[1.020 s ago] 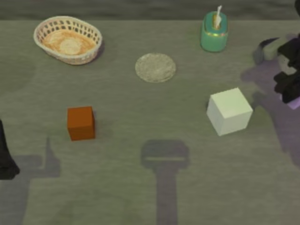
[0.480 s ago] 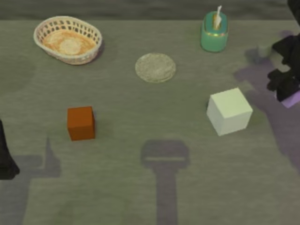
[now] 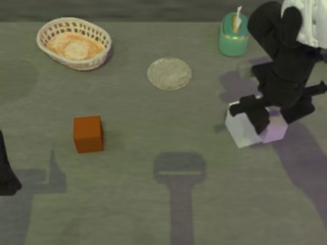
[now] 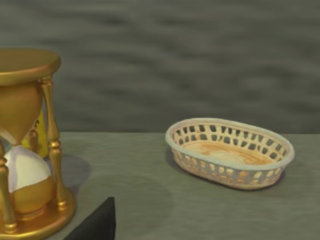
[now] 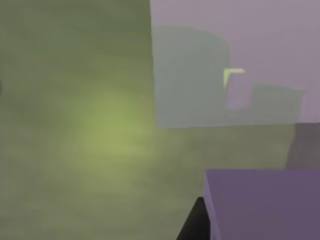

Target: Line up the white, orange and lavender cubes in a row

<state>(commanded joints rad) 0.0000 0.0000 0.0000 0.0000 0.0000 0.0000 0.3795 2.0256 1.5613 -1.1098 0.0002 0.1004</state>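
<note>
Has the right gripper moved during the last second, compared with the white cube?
Yes. The right gripper, holding the lavender cube, came from the table's right edge leftward and now hangs over the white cube, which has stayed in place.

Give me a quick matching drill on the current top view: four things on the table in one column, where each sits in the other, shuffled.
Things:
1. orange cube
2. white cube
3. wicker basket
4. round mat

Places:
A. far left corner of the table
B. partly hidden under the right gripper, right side
C. alone on the left side, nearer the front
D. middle of the table, toward the far edge

Pairs: 1-C, 2-B, 3-A, 4-D
</note>
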